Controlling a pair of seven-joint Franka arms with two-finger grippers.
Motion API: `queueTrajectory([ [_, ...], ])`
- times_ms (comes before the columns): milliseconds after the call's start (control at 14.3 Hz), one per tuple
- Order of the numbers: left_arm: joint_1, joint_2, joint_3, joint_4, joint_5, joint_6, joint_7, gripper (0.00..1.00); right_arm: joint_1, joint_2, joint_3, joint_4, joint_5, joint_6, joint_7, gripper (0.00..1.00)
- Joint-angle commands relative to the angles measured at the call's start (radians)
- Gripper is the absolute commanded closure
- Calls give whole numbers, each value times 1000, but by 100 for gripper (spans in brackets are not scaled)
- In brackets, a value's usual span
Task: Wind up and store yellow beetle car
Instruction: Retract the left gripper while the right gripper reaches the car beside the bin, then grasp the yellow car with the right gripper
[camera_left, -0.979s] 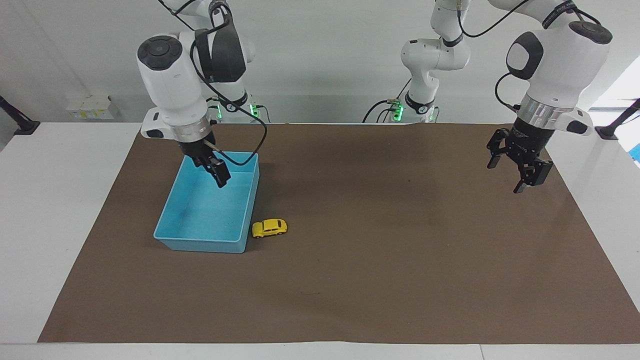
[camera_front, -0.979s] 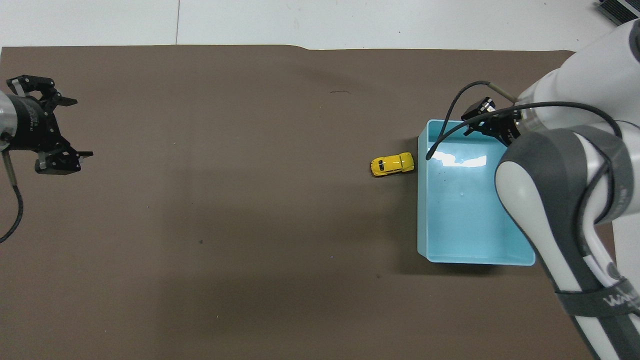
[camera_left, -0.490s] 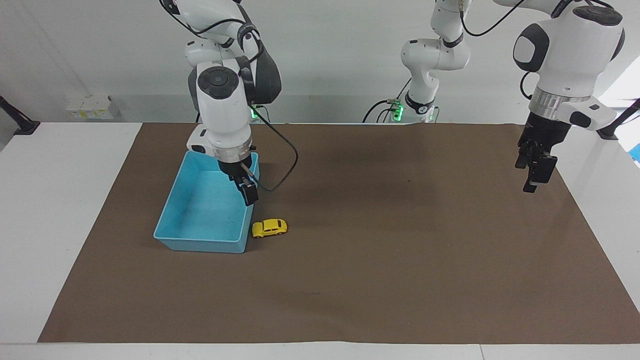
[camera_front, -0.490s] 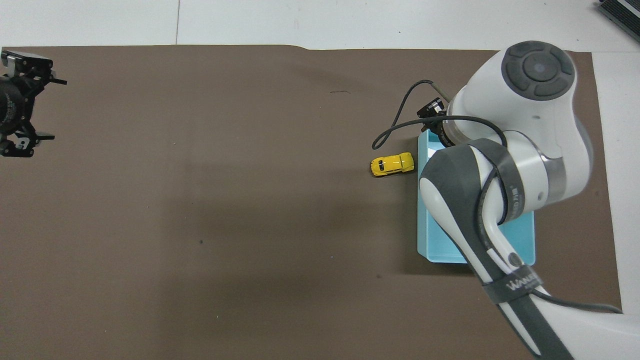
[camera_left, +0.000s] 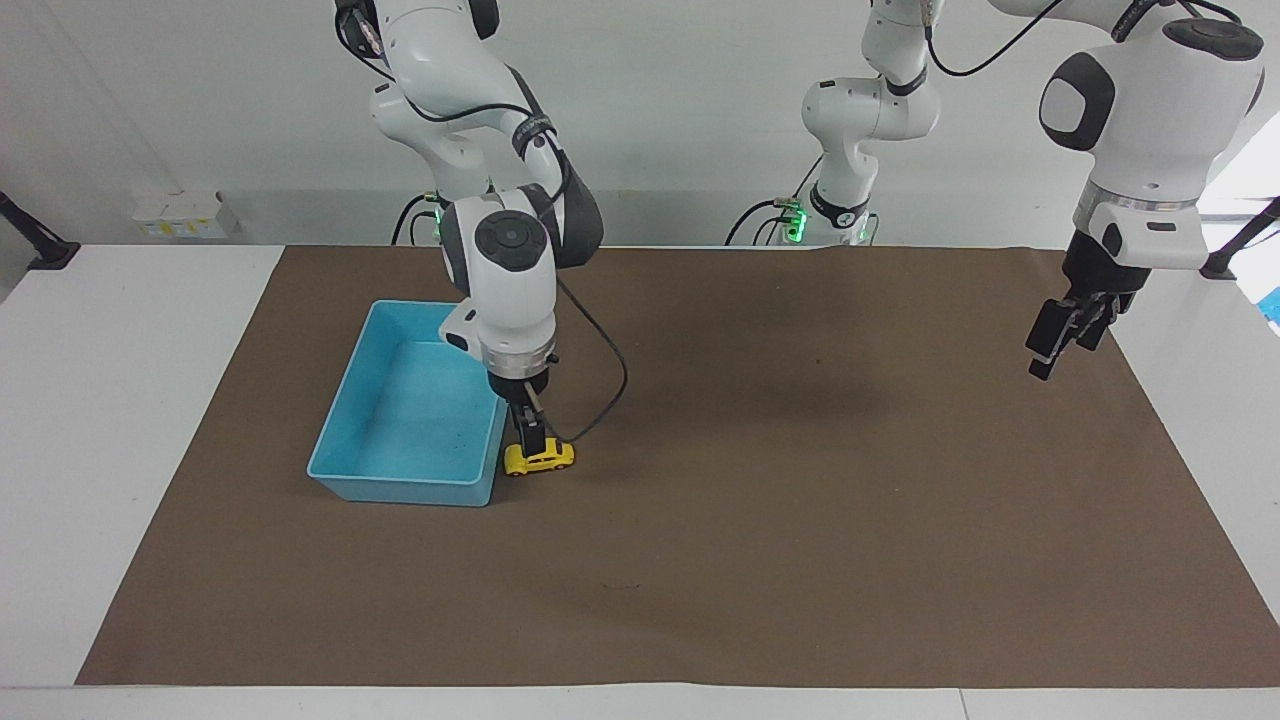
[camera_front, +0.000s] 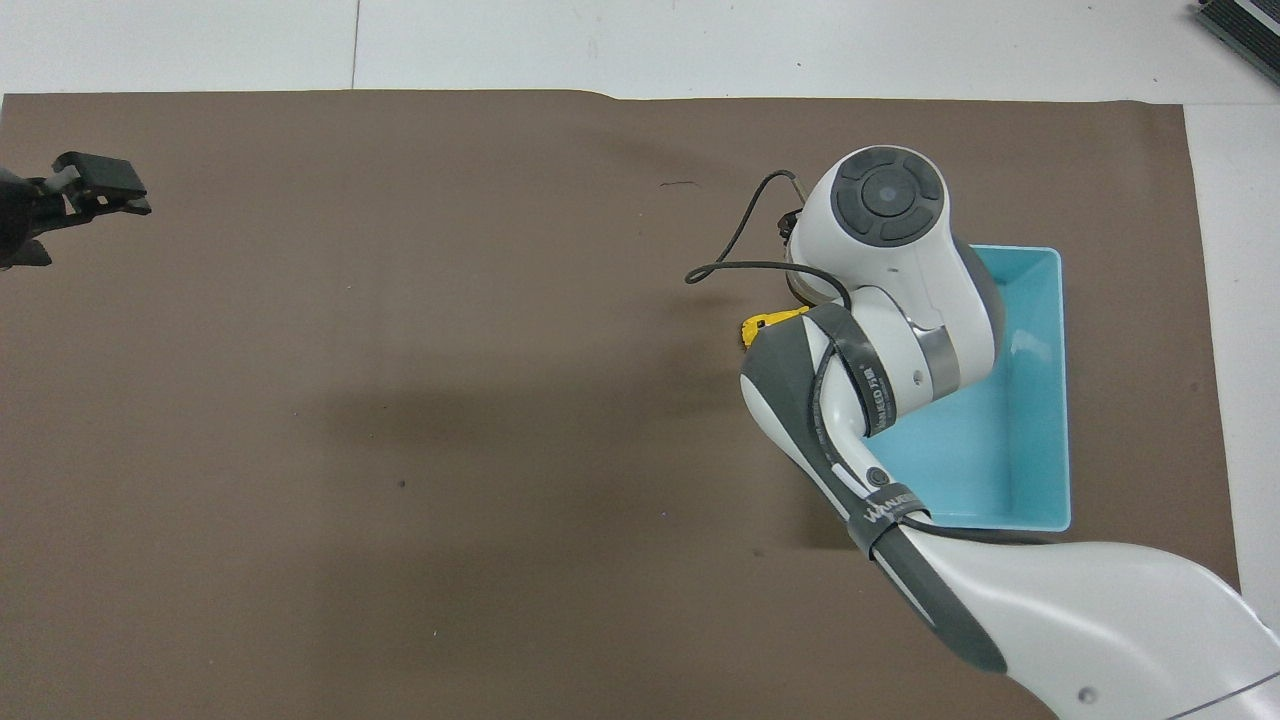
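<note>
Since a moment ago our right gripper (camera_left: 530, 436) has swung off the blue bin (camera_left: 400, 482) and is coming down above the yellow car (camera_left: 541, 459), which sits on the mat just beside the bin. From above the arm hides all but the car's tip (camera_front: 757, 324), and we can't tell from either view if the fingers have closed. The left gripper (camera_left: 1060, 340) waits in the air over the mat's edge, and its fingers are open.

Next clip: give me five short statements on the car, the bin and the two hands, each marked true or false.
1. The tiny yellow beetle toy car lies inside the light blue plastic bin. False: it sits on the brown mat beside the bin.
2. The right hand is coming down above the car. True.
3. The left hand is over the bin. False: it waits over the mat's left-arm end.
4. The bin holds nothing visible. True.
5. The car lies on its roof. False: it stands on its wheels.
</note>
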Motion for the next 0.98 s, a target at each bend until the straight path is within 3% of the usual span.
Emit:
queueTrajectory([
  [0,1,-12,-18,13,11,-137,118,0,4,45,6,-19,-55,67,133,0],
  [280,0,-37,-21,8,10,-339,373,0,5,42,5,-111,-68,153,190,0],
  [420,0,-41,-24,16,5,-366,398,0,6,46,6,-155,-114,213,268,0],
  [490,0,-57,-25,22,1,-363,398,0,6,39,6,-185,-122,242,271,17],
  [629,8,-92,-24,24,-30,-357,398,0,4,37,6,-191,-122,256,267,84],
  [699,11,-107,-22,24,-44,-358,400,0,4,39,6,-183,-124,251,265,100],
  [909,6,-143,-24,39,-44,-375,395,0,35,37,5,-166,-128,230,265,100],
])
